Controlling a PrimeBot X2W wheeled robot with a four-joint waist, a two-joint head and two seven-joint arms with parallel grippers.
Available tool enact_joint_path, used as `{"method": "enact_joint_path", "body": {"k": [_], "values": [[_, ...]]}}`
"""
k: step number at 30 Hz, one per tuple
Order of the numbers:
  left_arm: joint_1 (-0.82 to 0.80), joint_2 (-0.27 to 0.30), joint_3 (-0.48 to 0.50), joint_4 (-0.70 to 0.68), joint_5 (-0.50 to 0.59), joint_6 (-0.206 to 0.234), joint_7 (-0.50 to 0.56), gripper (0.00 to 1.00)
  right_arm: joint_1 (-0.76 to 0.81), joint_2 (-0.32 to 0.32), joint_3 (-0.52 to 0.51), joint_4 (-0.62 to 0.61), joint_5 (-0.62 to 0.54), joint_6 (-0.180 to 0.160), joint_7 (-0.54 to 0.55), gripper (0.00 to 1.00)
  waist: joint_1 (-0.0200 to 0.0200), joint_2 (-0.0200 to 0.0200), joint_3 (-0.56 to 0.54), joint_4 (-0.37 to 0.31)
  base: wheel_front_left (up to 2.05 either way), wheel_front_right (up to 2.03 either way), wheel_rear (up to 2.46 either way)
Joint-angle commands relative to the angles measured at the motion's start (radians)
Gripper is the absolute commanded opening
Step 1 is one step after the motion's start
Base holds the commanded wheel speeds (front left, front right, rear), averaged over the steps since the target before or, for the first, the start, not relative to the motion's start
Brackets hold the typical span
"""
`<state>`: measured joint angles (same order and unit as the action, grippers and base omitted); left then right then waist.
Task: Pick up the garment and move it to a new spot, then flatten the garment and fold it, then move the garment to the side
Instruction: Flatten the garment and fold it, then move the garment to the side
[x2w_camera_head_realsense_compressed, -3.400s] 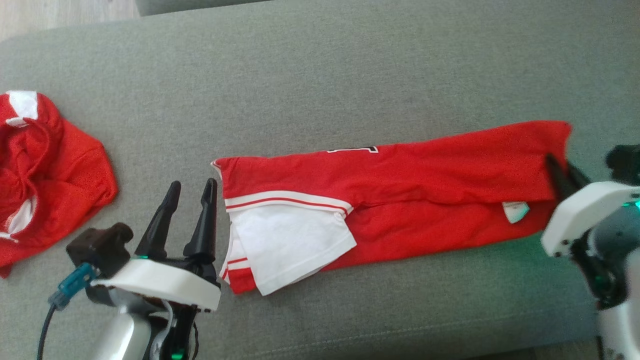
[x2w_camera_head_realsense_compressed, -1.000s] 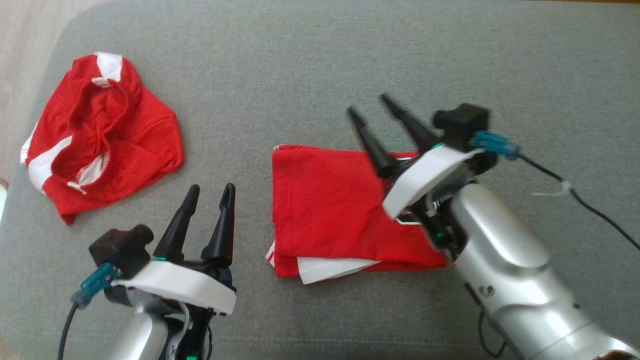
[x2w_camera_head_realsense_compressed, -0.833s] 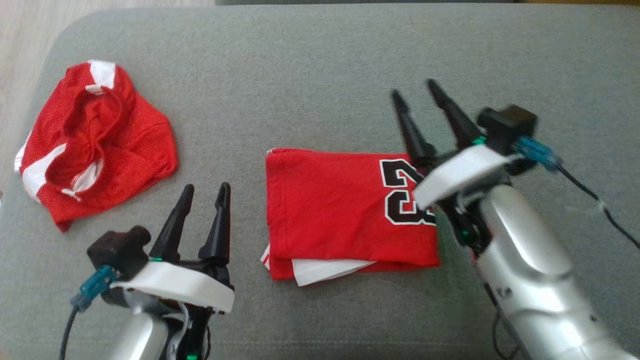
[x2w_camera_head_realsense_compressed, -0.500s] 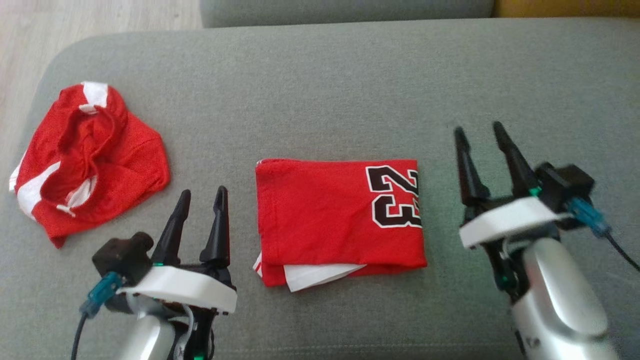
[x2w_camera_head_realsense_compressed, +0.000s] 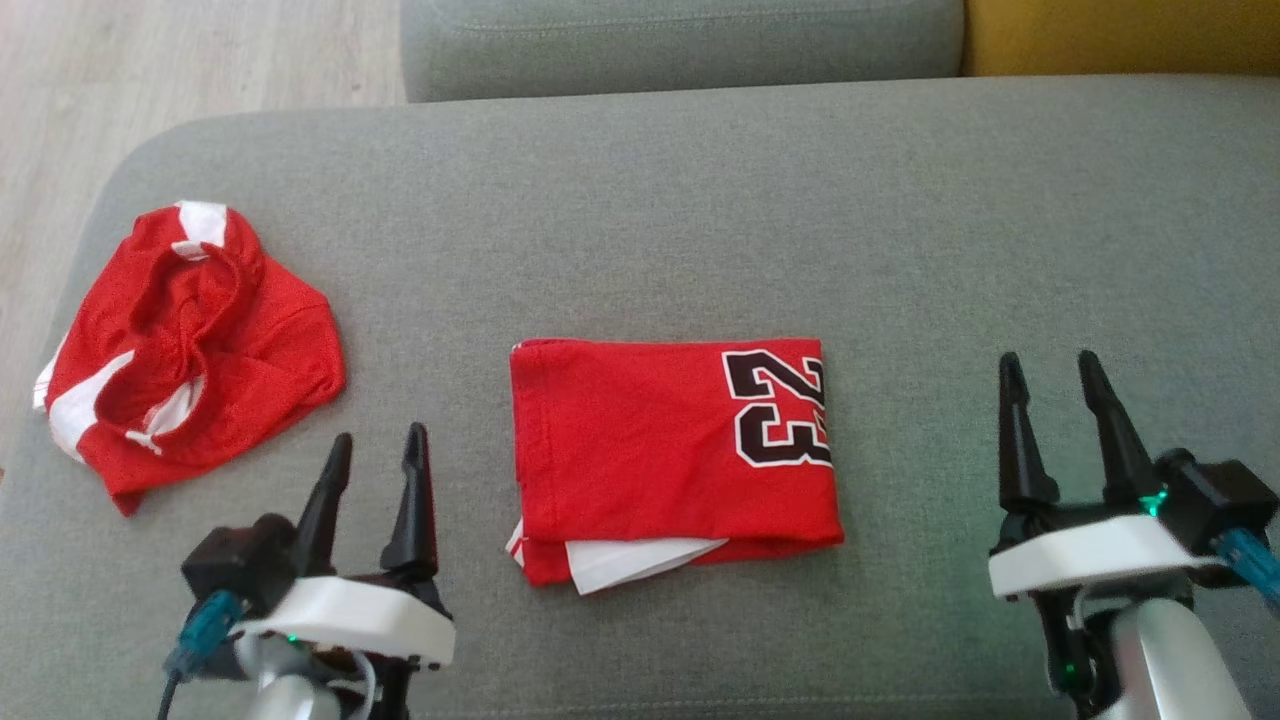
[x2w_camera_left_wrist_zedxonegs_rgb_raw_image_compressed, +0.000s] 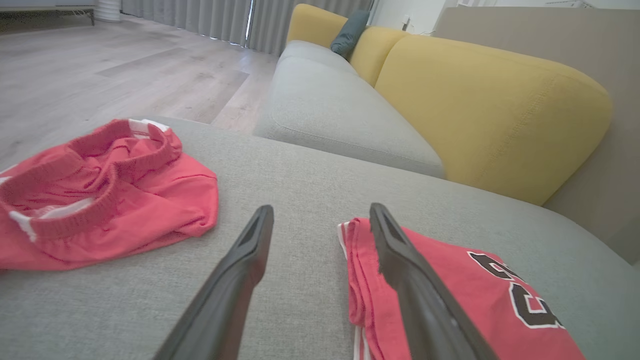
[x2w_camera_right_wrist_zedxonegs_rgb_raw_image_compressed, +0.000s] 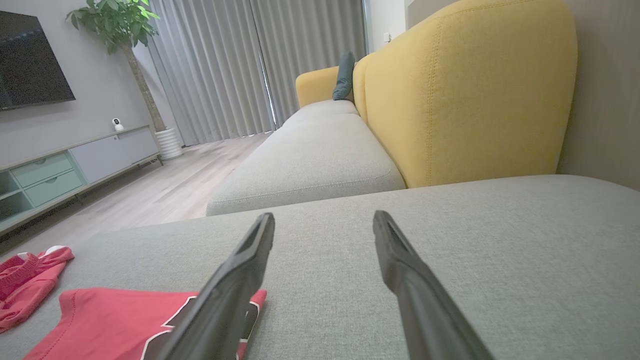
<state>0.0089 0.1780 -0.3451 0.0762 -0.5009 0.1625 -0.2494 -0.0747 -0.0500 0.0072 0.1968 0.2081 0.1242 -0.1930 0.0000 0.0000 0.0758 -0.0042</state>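
Garment lies folded; right claw, released, has pulled back off it, left claw released too.

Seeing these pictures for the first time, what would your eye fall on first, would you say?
A neatly folded red jersey with a black 23 lies at the middle of the grey sofa seat, between the open left gripper and open right gripper. A crumpled red garment sits near the seat's left edge, with a yellow backrest behind.
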Motion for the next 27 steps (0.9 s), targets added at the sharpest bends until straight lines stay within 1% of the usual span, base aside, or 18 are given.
{"method": "enact_joint_path", "body": {"k": [1, 6, 15, 27], "values": [[-0.023, -0.001, 0.053, -0.025, 0.015, -0.008, -0.012, 1.00, -0.008, 0.000, 0.014, -0.045, -0.007, 0.007, -0.010, 1.00, 0.0000, 0.0000, -0.005, 0.002, 0.00, 0.00, 0.00], [-0.002, -0.025, 0.089, -0.020, 0.051, -0.034, -0.012, 1.00, 0.028, 0.000, 0.006, -0.063, -0.005, 0.007, -0.008, 1.00, 0.0000, 0.0000, -0.013, 0.004, 0.00, 0.00, 0.00], [0.019, -0.060, 0.126, -0.011, 0.095, -0.068, -0.012, 1.00, 0.041, 0.000, 0.009, -0.073, -0.008, 0.007, 0.008, 1.00, 0.0000, 0.0000, -0.023, 0.005, 0.00, 0.00, 0.00], [0.027, -0.081, 0.151, 0.007, 0.123, -0.096, -0.012, 1.00, 0.047, 0.000, 0.014, -0.075, -0.009, 0.007, 0.023, 1.00, 0.0000, 0.0000, -0.032, 0.003, 0.00, 0.00, 0.00]]}}
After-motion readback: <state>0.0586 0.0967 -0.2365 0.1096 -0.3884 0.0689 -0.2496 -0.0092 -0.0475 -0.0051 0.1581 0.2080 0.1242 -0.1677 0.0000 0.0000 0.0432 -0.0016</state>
